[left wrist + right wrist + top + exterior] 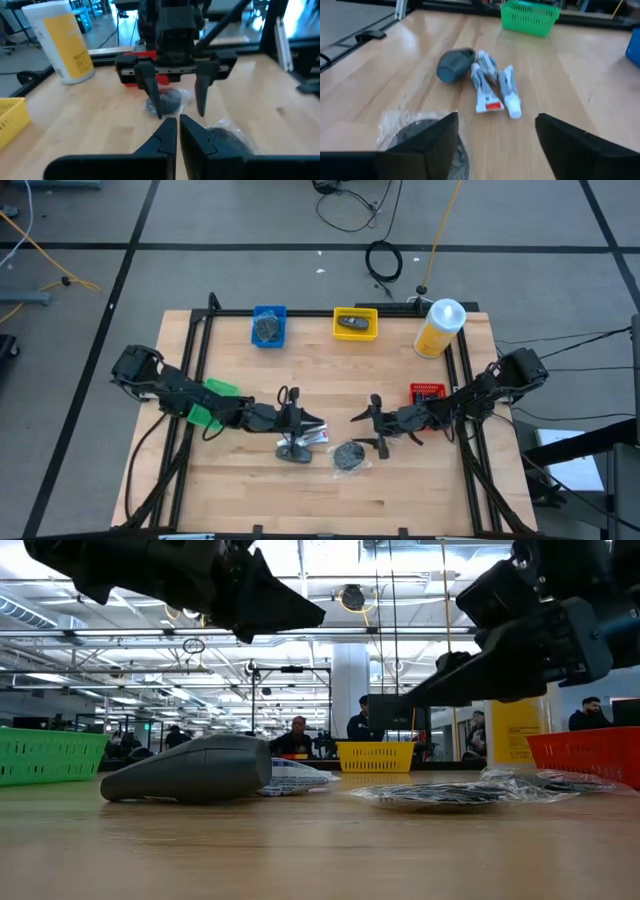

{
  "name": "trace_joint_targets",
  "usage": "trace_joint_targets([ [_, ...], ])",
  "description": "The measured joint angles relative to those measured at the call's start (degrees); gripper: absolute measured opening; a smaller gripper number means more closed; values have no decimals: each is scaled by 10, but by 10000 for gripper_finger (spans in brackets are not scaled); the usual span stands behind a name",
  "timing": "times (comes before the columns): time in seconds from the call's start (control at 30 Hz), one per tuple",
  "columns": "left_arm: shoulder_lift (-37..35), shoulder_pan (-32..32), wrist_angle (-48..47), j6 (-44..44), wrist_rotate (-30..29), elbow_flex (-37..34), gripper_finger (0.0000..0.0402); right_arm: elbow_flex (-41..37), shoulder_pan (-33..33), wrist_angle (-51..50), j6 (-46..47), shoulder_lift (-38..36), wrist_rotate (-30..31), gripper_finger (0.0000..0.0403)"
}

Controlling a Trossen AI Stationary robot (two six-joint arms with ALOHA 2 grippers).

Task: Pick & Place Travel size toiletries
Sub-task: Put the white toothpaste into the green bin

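Toiletries: wrapped disc (348,457) lies mid-worktop beside tubes (495,90) and dark bottle (455,65), unsorted | right gripper (374,426) jaws wide, empty, just beside disc, likely lining up a pick | left gripper (289,418) jaws closed, empty, over tubes | blue tray (269,326), yellow tray (355,323) each hold an item.

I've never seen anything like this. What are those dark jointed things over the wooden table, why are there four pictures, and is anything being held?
They are two robot arms, each ending in a two-finger gripper. One picture looks straight down, one sits at table height, and one comes from a camera on each wrist. The left gripper is shut and empty. The right gripper is open, holding nothing, hanging above a wrapped grey disc. On the table also lie a dark oblong bottle and three small white tubes. Around the edges stand green, blue, yellow and red trays and a tall yellow bottle.
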Motion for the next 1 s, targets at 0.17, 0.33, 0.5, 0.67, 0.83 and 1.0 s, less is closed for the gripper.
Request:
trace_joint_targets([
  [0.17, 0, 0, -103, 17, -5, 36, 50, 0, 0, -36, 14, 0, 0, 299],
  [0.33, 1, -10, -279, -13, 6, 90, 121, 0, 0, -51, 10, 0, 0, 310],
  [0.5, 0, -35, -385, -34, 36, 119, 207, 0, 3, -53, 24, 0, 0, 310],
  [0.67, 0, -34, -445, -165, 21, 124, 276, 0, 11, -58, 23, -8, 0, 306],
  [0.83, 0, -19, -557, -319, 21, 123, 293, 0, 20, -69, 25, -36, 0, 305],
  [1.0, 1, -27, -591, -389, 35, 115, 271, 0, 23, -91, 25, -61, 1, 304],
])
